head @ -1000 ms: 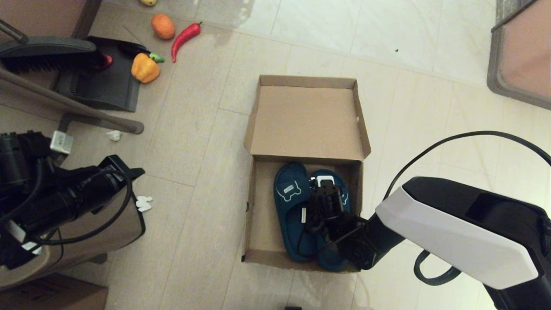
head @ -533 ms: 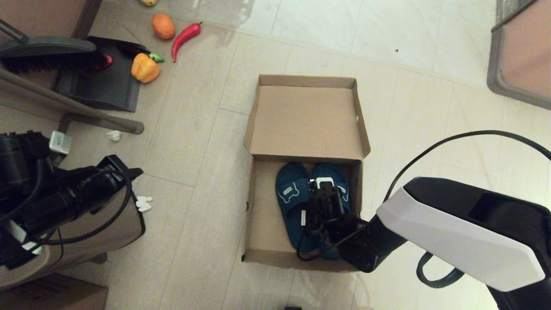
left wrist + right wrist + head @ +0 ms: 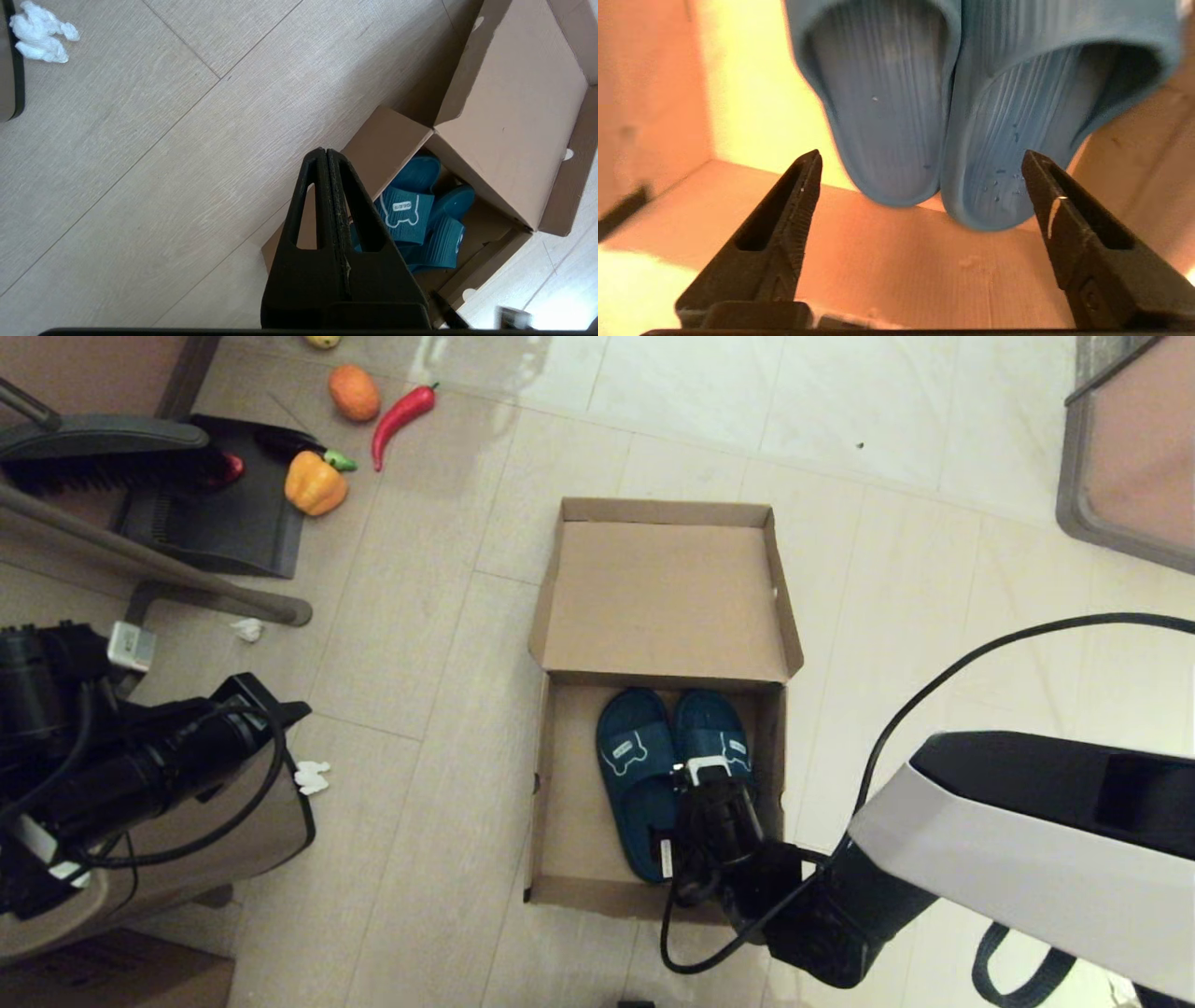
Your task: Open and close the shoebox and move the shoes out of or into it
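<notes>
The brown cardboard shoebox (image 3: 543, 784) lies open on the floor, its lid (image 3: 663, 602) folded back flat on the far side. Both navy slide shoes (image 3: 638, 761) lie side by side inside it, straps with the white emblem up. My right gripper (image 3: 714, 803) hangs over the heel end of the right shoe (image 3: 714, 728), by the box's near wall. In the right wrist view the gripper (image 3: 922, 161) is open and empty, with both heels (image 3: 887, 116) just beyond its tips. My left gripper (image 3: 326, 154) is shut and empty, parked left of the shoebox (image 3: 514, 116).
A brown trash bin (image 3: 187, 845) stands under my left arm. White paper scraps (image 3: 313, 777) lie beside it. A dustpan and brush (image 3: 224, 513), a yellow pepper (image 3: 316, 483), a red chili (image 3: 401, 415) and an orange (image 3: 354, 393) lie at the far left. Furniture (image 3: 1130, 448) fills the far right corner.
The shoes have slid further into the box and now lie level, side by side. My right gripper has drawn back toward the box's near wall. The left arm has not moved.
</notes>
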{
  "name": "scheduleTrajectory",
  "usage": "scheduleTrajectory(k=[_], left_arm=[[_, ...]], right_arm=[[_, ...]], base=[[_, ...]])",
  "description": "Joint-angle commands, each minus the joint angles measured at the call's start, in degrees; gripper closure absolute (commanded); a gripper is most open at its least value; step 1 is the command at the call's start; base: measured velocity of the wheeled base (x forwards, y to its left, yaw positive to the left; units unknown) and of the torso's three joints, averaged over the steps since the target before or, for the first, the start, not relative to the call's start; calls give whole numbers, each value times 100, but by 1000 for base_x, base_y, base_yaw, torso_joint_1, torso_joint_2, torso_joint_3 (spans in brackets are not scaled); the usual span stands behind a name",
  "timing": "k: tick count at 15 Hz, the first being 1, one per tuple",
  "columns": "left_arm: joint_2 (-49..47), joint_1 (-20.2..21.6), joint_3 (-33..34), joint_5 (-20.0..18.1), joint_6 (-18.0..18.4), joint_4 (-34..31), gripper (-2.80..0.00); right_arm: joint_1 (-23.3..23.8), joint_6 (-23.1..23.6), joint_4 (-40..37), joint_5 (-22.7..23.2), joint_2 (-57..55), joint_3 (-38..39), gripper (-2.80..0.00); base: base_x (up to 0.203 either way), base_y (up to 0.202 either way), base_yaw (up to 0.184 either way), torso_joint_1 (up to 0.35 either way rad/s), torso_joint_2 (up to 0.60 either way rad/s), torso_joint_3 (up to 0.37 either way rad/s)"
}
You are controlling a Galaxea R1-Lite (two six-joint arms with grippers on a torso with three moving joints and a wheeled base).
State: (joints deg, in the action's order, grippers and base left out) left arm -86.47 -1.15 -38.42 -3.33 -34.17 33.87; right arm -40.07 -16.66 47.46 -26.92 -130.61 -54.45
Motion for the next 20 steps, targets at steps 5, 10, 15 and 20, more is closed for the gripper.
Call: scheduleTrajectory(k=[5, 10, 15, 20], left_arm=[[59, -21, 633, -39, -52, 89, 0], [60, -26, 844, -256, -21, 340, 0], [197, -26, 862, -230, -11, 340, 0], [214, -26, 912, -230, 127, 333, 0]], right_arm=[[-243, -79, 41, -82, 1469, 718, -280], [-202, -83, 545, -56, 2600, 1903, -280], [-188, -65, 692, -390, 3003, 1925, -280], [171, -179, 718, -931, 3366, 2382, 0]], base=[[0, 0, 0, 0, 0, 0], [0, 0, 0, 0, 0, 0], [0, 0, 0, 0, 0, 0], [0, 0, 0, 0, 0, 0]])
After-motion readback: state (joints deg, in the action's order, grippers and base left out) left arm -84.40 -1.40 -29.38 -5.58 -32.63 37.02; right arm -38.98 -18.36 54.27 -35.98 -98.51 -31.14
